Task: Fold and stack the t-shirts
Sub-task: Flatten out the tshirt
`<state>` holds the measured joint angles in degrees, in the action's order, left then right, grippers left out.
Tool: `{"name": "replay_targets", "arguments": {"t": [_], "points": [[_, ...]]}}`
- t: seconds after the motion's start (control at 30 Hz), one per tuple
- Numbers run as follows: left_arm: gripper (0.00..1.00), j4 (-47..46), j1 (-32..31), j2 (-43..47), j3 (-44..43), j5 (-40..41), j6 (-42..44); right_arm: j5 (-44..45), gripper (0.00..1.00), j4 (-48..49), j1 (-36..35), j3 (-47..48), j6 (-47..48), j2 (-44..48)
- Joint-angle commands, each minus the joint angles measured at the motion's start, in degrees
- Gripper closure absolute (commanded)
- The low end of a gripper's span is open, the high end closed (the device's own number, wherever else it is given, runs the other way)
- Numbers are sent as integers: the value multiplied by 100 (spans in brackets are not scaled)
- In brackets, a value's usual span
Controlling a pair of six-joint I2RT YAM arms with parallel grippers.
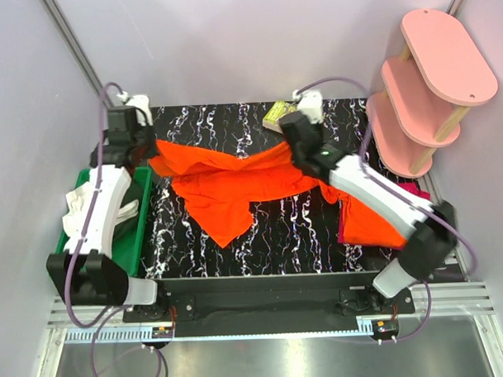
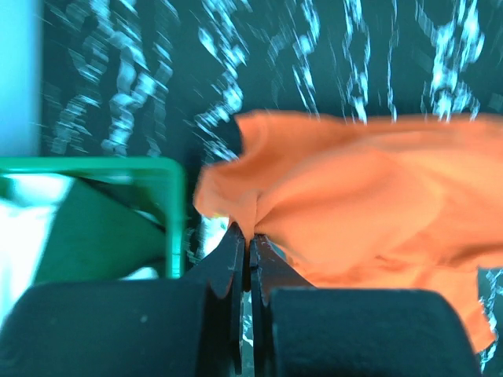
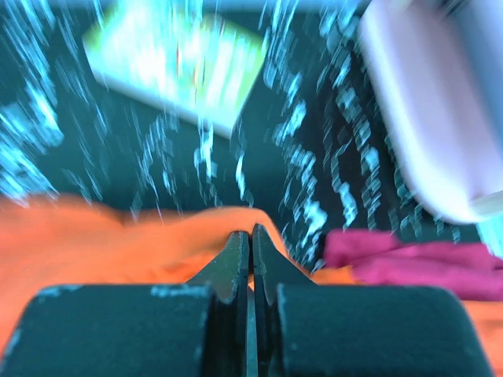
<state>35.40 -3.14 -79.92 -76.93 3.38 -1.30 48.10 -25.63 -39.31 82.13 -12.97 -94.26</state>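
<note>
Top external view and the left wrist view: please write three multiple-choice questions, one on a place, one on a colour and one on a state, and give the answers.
1. Where is the green bin?
A) at the left side of the table
B) under the shelf
C) at the right side

2. What colour is the tiered shelf?
A) blue
B) pink
C) white

3. How is the left gripper?
A) open, empty
B) open over the bin
C) shut on the orange t-shirt

Answers: 1 A, the top view shows it on the left. 2 B, its boards are pink. 3 C, its fingers pinch orange cloth.
</note>
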Motion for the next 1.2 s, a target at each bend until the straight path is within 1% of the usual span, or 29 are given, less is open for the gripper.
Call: {"name": "replay_targets", "arguments": {"t": [0.0, 0.07, 0.1, 0.17, 0.2, 0.23, 0.33, 0.37, 0.47, 0.53, 0.57, 0.67, 0.83, 0.93, 0.97, 1.03, 1.07, 1.13, 1.17], "points": [[100, 73, 305, 617, -420, -232, 86, 394, 100, -231, 29, 286, 225, 1188], [100, 73, 314, 977, -367, -267, 86, 411, 100, -443, -59, 339, 277, 1435], [100, 81, 305, 1100, -350, -293, 225, 524, 100, -461, -111, 313, 330, 1706], [100, 90, 428, 1539, -306, -303, 314, 692, 100, -461, -383, 208, 532, 2102], [100, 90, 437, 1689, -305, -468, 376, 884, 100, -469, -489, 172, 585, 2244], [100, 99, 419, 2030, -323, -539, 428, 999, 100, -469, -742, 111, 698, 2376], [100, 151, 419, 2524, -445, -566, 674, 1333, 100, -522, -1130, 198, 883, 2877], [100, 204, 428, 2804, -490, -566, 788, 1421, 100, -522, -1358, 259, 919, 3078], [100, 484, 428, 3157, -779, -610, 920, 1369, 100, -776, -1500, 628, 928, 3317], [100, 643, 428, 3298, -947, -715, 965, 1290, 100, -1248, -1527, 952, 771, 3291], [100, 731, 428, 3412, -964, -716, 991, 1264, 100, -1356, -1518, 972, 709, 3282], [100, 890, 419, 3509, -904, -637, 974, 1062, 100, -1594, -1536, 727, 454, 3378], [100, 943, 428, 3606, -263, -689, 790, 886, 100, -1621, -1527, -19, -90, 3379], [100, 829, 428, 3475, 186, -786, 684, 710, 100, -1586, -1483, -354, -415, 3169], [100, 776, 428, 3422, 291, -821, 684, 527, 100, -1560, -1440, -451, -478, 3064], [100, 540, 428, 3221, 616, -882, 666, 316, 100, -1419, -1169, -758, -679, 2931], [100, 425, 419, 3124, 748, -874, 675, 19, 100, -1349, -1010, -873, -715, 2800], [100, 101, 428, 2922, 1030, -891, 640, -256, 100, -945, -737, -1241, -724, 2650], [100, -14, 428, 2668, 1109, -883, 614, -492, 100, -796, -440, -1356, -733, 2458]]}}
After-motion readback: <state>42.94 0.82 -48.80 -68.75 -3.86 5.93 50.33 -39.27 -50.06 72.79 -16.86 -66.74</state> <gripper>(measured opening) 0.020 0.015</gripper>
